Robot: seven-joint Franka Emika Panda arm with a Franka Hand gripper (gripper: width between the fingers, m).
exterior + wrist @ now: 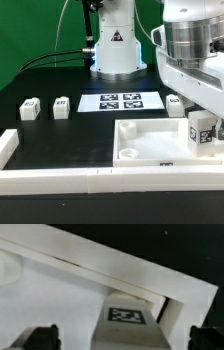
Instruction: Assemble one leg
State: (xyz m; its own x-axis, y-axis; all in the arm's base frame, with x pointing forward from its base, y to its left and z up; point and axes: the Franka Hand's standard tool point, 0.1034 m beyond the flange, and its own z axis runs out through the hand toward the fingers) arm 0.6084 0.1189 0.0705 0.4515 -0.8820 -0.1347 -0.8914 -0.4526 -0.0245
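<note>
A small white leg (203, 131) with black-and-white tags stands upright in the near right corner recess of the large white tray piece (128, 150). My gripper (203, 138) is lowered over it. In the wrist view the leg (126, 319) sits midway between my fingers (41, 338), with a gap showing on each side, so my gripper (124, 340) is open around it. The tray's walls (110, 266) meet in a corner just in front of the leg. Three more legs lie on the table: two at the exterior view's left (30, 107) (61, 106) and one behind the gripper (174, 100).
The marker board (122, 101) lies in the middle, before the robot base (113, 50). Long white border bars run along the front (60, 178) and the exterior view's left (8, 148). Black cables trail at the back left.
</note>
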